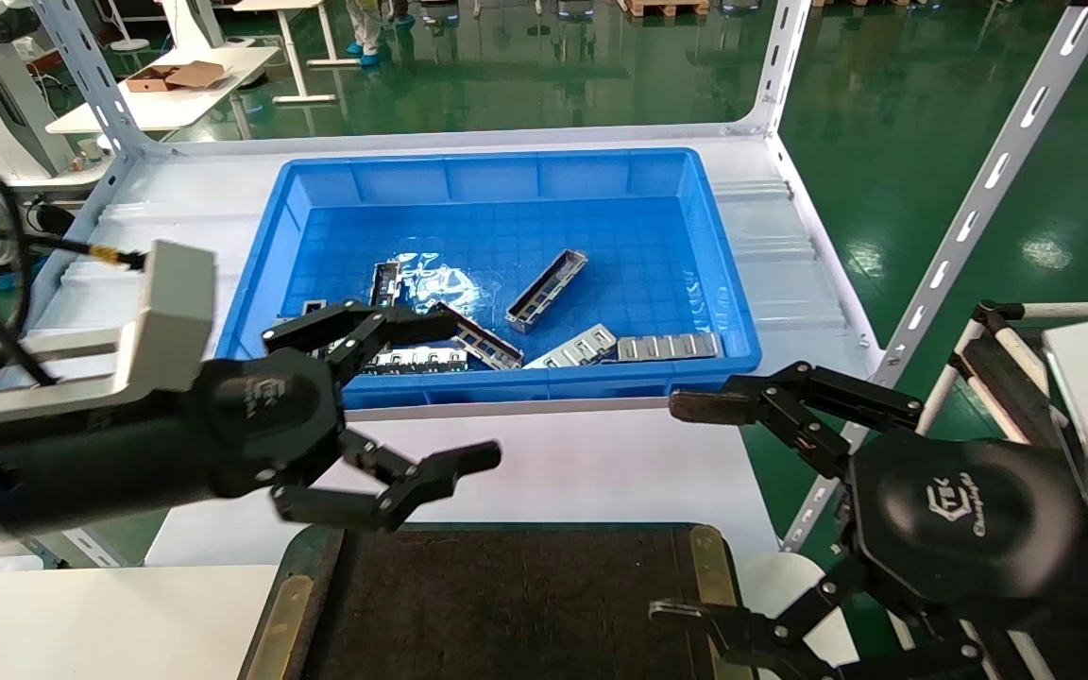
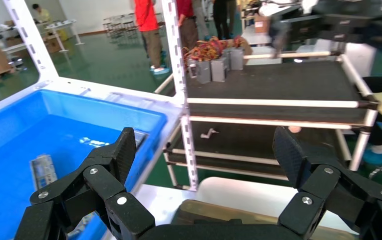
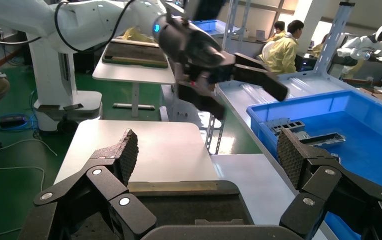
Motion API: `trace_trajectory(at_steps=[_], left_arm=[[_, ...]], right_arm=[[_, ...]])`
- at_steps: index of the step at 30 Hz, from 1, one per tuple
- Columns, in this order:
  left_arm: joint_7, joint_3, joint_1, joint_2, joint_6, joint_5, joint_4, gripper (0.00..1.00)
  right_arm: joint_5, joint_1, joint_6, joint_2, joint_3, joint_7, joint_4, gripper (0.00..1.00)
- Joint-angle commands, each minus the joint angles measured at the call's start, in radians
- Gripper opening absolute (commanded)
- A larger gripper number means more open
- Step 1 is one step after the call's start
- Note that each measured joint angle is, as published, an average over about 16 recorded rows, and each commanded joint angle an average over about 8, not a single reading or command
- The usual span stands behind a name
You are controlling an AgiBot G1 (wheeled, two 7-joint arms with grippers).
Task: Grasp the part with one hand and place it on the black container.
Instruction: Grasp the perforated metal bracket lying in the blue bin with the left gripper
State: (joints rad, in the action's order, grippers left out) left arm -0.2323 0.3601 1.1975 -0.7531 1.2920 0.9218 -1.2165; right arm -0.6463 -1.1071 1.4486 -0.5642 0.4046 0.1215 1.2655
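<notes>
The part (image 1: 545,289), a silver trough with a dark slotted inside, lies slantwise in the middle of the blue bin (image 1: 506,170); it also shows in the right wrist view (image 3: 330,139). The black container (image 1: 506,604), a flat matte tray with brass side strips, lies at the near edge below both grippers. My left gripper (image 1: 461,392) is open and empty, held above the bin's front wall at the left. My right gripper (image 1: 681,510) is open and empty, beside the tray's right edge.
Flat silver strips with square windows (image 1: 667,347) and other metal pieces lie along the bin's front wall. White rack uprights (image 1: 988,189) stand at the shelf corners. A cart with black shelves (image 2: 278,80) stands to the right. White tables flank the tray.
</notes>
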Motion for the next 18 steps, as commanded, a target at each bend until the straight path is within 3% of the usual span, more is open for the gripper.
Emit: trace_trajectory(at_steps=[1,18], left_arm=[[-0.011,0.013,0.019,-0.022,-0.024,0.026,0.007,1.00],[0.048,0.109,0.219,-0.288,-0.214,0.229,0.357,1.00]], right_arm=[[0.000,0.000,0.000,0.000,0.000,0.000,0.000,1.00],[0.000,0.000,0.000,0.000,0.000,0.000,0.000,1.00]])
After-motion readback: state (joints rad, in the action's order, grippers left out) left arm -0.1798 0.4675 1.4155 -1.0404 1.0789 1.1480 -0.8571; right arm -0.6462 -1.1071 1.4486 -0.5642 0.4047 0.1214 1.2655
